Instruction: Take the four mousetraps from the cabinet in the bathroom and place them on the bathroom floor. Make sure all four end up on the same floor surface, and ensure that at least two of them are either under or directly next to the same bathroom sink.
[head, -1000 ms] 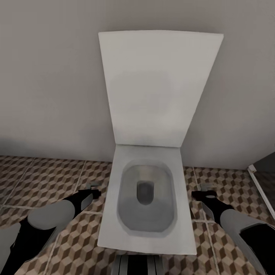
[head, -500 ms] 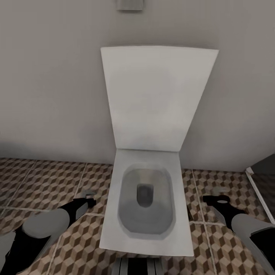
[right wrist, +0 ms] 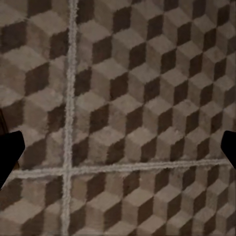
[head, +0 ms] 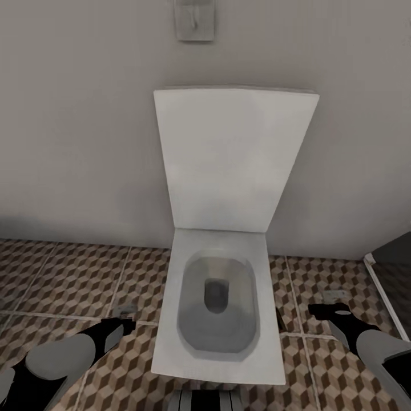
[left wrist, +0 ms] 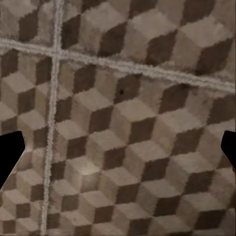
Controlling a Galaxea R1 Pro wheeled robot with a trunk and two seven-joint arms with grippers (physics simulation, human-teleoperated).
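The robot faces a white toilet (head: 220, 297) against the far wall, on the bathroom floor (head: 68, 279). The left pincer (head: 123, 322) and right pincer (head: 328, 311) hang spread and empty. The search appears underway; next it must turn to find the cabinet.

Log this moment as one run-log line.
facing: toilet, lid up | left gripper: open, empty | right gripper: open, empty | below: bathroom floor

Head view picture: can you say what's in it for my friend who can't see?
A white toilet with its lid up stands against a grey wall. Cube-patterned floor tiles surround it, with the left pincer and right pincer at either side.
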